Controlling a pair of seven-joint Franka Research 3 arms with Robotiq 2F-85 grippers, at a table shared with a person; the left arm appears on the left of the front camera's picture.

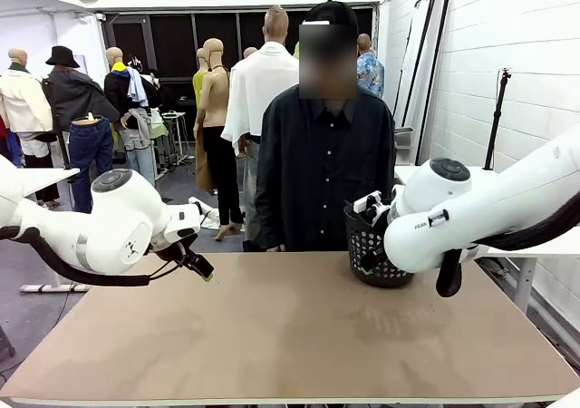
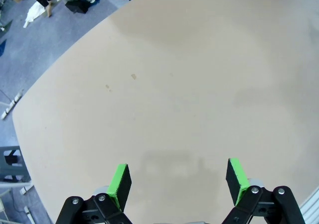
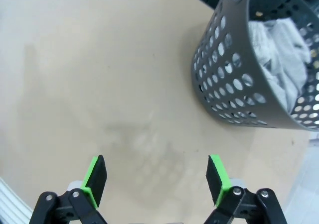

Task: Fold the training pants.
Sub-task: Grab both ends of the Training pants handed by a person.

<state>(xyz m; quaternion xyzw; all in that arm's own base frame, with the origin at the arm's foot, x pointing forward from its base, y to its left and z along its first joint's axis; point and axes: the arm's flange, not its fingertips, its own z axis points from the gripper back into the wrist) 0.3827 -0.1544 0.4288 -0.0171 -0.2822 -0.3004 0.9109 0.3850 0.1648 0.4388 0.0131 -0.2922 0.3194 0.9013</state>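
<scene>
The training pants (image 3: 279, 59) lie crumpled, light grey, inside a dark perforated basket (image 3: 234, 69) at the table's far right; the same basket (image 1: 365, 245) stands half hidden behind my right arm. My right gripper (image 3: 157, 176) hovers open over bare tabletop beside the basket, nothing between its green pads. My left gripper (image 2: 178, 180) is open above the bare left part of the table, and its fingers (image 1: 201, 268) point down toward the table's middle.
A person in a dark shirt (image 1: 323, 168) stands at the far side, just behind the basket. The tan tabletop (image 1: 290, 335) stretches between both arms. Floor lies beyond the table's left edge (image 2: 20, 74).
</scene>
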